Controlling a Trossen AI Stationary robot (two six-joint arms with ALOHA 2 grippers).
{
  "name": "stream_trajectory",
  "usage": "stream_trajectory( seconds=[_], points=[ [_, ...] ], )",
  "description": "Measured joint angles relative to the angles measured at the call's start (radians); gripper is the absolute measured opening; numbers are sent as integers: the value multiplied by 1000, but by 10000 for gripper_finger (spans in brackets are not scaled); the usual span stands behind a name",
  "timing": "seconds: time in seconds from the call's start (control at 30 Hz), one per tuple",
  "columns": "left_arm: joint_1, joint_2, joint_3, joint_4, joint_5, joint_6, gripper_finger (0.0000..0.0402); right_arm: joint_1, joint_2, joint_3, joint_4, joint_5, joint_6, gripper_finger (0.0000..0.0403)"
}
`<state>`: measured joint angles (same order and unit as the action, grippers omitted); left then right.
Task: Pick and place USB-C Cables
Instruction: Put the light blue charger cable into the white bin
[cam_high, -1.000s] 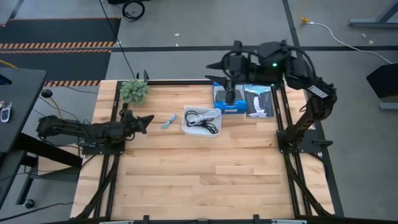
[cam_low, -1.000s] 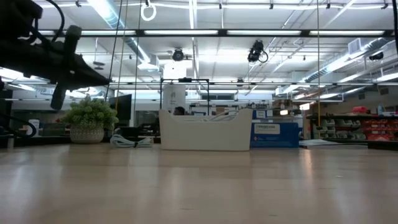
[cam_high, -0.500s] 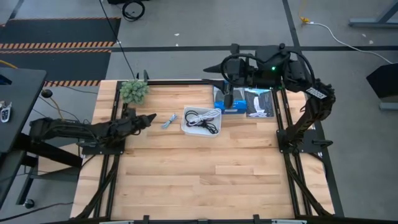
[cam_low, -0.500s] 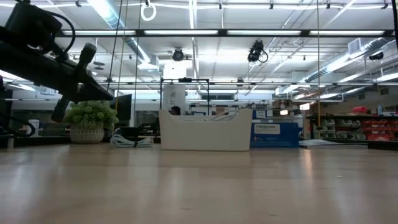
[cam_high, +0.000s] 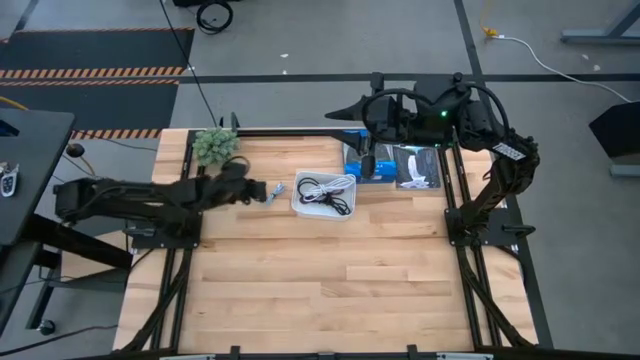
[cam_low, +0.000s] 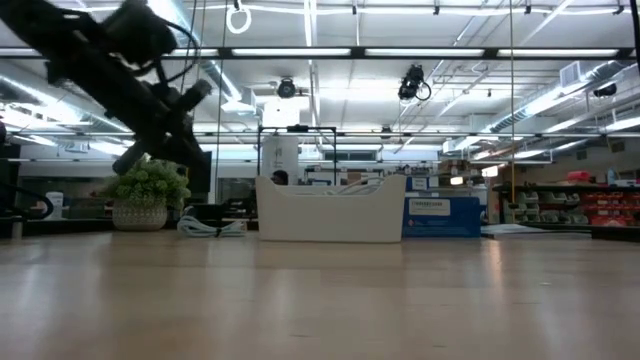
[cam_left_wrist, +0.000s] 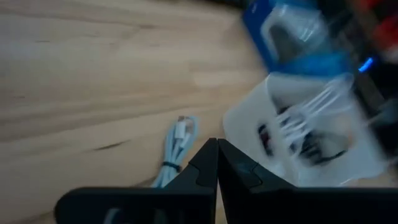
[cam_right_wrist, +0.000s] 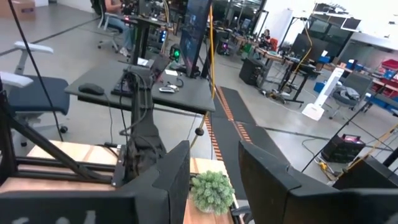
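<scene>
Left claw (cam_high: 262, 190), fingers pressed together, hovers over small light blue coiled cable (cam_left_wrist: 176, 149) left of white tray (cam_high: 299, 204). Reaching step; next I spread, descend.

The left gripper (cam_high: 262, 190) hangs over the desk (cam_high: 330, 280), its fingers pressed together. Just ahead of it, on the desk, lies a small bundled cable (cam_left_wrist: 176, 149), and directly beyond that cable sits the tray (cam_high: 300, 203) with coiled cables (cam_high: 328, 192) inside. Behind and to one side of this gripper, near the desk's far edge, stands a potted plant (cam_high: 216, 146). Past the tray lie two flat packages (cam_high: 402, 166) side by side, and the right gripper (cam_high: 366, 166) hovers above the nearer one.
</scene>
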<state>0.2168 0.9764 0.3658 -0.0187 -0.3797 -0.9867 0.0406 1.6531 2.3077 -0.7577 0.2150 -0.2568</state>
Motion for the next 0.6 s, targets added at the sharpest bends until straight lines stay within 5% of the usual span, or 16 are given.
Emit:
stream_trajectory(
  seconds=[0.3,0.6],
  points=[
    [49,255,115,1,211,79,13,0,0,0,-29,0,19,142],
    [48,293,133,8,288,74,13,2,0,0,-61,0,45,142]
  ],
)
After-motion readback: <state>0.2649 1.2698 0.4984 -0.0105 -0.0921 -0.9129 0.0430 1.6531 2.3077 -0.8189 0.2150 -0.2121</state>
